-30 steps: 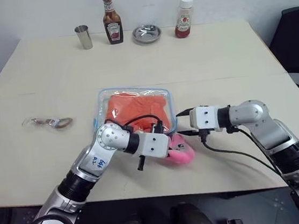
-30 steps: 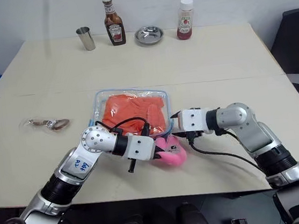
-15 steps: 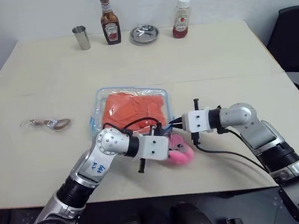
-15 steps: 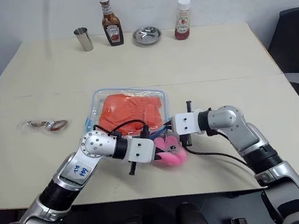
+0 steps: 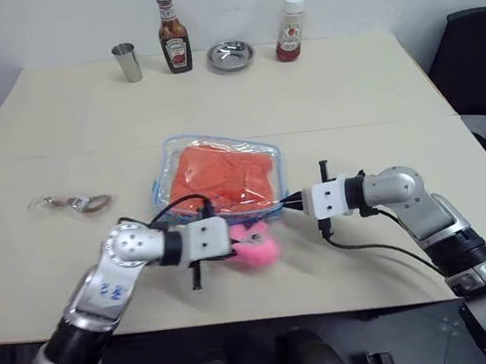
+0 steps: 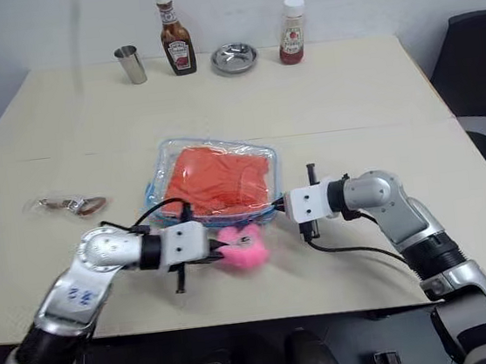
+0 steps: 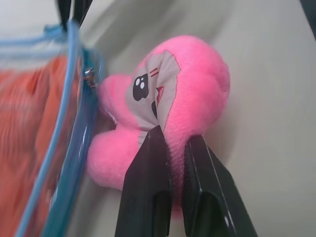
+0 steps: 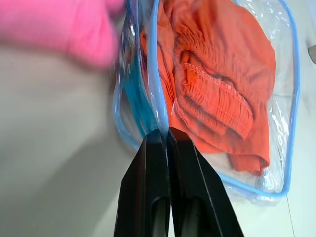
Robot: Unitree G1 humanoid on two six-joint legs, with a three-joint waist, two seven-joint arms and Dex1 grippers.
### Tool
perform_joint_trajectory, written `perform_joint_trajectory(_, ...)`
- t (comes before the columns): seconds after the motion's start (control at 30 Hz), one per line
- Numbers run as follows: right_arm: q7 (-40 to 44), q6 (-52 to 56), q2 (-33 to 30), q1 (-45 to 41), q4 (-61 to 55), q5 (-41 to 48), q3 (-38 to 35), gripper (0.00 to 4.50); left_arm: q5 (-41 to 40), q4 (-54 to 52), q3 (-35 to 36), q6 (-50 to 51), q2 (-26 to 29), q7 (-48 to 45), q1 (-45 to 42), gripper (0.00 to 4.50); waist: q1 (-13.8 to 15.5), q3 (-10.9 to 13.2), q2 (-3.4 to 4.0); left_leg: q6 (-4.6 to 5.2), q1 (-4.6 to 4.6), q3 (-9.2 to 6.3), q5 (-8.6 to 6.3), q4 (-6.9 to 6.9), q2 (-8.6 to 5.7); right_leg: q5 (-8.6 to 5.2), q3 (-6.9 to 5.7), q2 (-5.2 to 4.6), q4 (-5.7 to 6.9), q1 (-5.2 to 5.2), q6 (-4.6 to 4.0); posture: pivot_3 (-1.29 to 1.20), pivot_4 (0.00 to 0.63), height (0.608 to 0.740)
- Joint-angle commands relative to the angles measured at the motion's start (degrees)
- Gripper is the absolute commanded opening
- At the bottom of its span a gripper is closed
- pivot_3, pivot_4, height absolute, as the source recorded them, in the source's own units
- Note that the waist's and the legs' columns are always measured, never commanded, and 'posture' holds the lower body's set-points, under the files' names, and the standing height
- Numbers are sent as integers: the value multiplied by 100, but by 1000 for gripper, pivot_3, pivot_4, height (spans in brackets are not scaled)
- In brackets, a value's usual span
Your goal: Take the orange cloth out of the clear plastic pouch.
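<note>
Inside clear plastic pouch [image 5: 267,157], wrinkled orange cloth [image 5: 225,175]

The table [image 5: 347,91] has a pale beige top with a seam running across it. Along its far edge stand a metal cup [image 5: 127,62], a dark sauce bottle [image 5: 173,42], a shallow metal dish [image 5: 230,56] and a red ketchup bottle [image 5: 290,28]. The clear plastic pouch [image 5: 221,176] lies flat near the centre, its pink plush charm [image 5: 252,245] held in the left gripper just beside its near edge. A small clear wrapped item [image 5: 70,203] lies well apart toward the left.
</note>
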Motion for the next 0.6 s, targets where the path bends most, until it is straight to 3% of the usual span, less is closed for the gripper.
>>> perform_joint_trajectory(0.03, -37, -141, -169, -114, 115, 58, -283, 67, -177, -425, 636, 266, 278, 204, 438, 0, -11, 0, 0, 0, -1, 0, 0, 0, 0, 0, 0, -1, 0, 0, 0, 0, 150, 740)
perform_joint_trajectory(0.27, -67, -417, -204, -130, 328, 45, -268, 67, -420, -801, 1374, 697, 465, 588, 1101, 0, -38, 0, 0, 1, -1, -1, -1, -1, -1, 0, -1, -1, -2, 1, 0, 0, 150, 740)
perform_joint_trajectory(0.43, 70, -876, -399, -93, 430, 126, -307, 67, -644, -408, 2592, 810, 759, 590, 1804, 0, -67, 2, 3, 1, 0, -1, -1, -6, 0, 0, -1, 0, -2, 0, -1, 0, 150, 740)
perform_joint_trajectory(0.6, 739, -957, -714, 176, -38, 887, -374, 67, -1149, 339, 3716, 914, 1140, 284, 1984, 0, -59, 4, 6, 2, 2, -4, -2, -11, 1, -2, -8, 0, -7, 1, -5, 0, 150, 740)
